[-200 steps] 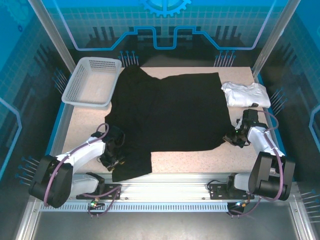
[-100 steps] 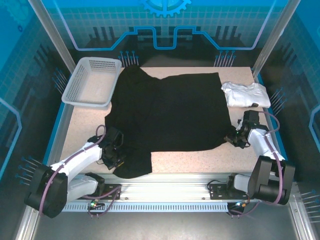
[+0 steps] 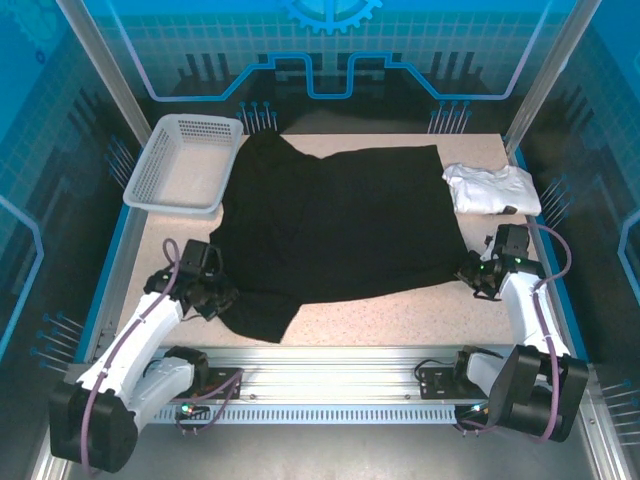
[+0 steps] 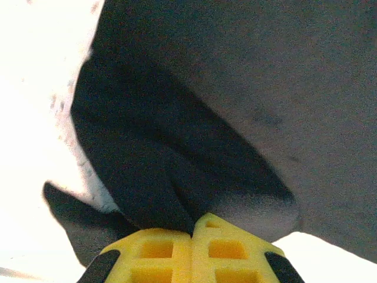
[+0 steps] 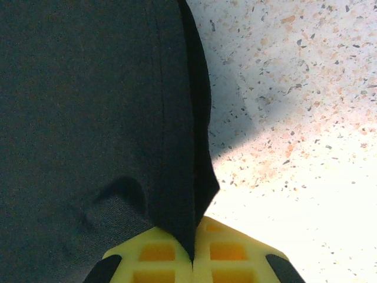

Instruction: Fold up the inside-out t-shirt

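Black cloth covers most of the speckled table — it is the inside-out t-shirt, lying spread out and mostly flat in the middle. Its far left corner is just beside a white plastic basket. Its far right corner is just beside a small folded white garment. That white garment has a tiny dark mark on its near edge, too small to read.

From the top, the left arm starts at the near left and reaches forward along the left side of the table. Its wrist bends to the right, toward the shirt. The left gripper sits at the shirt's near left corner, where a flap of cloth points toward the near edge. In the left wrist view its yellow fingertips are pressed tight together with black cloth pinched between them, and the cloth bunches into a deep fold right there.

The right arm goes up along the right side, and its wrist turns left. The right gripper is at the shirt's near right corner. Its yellow pads are squeezed together too — the hemmed edge of the shirt is caught between them, with bare table to the right.
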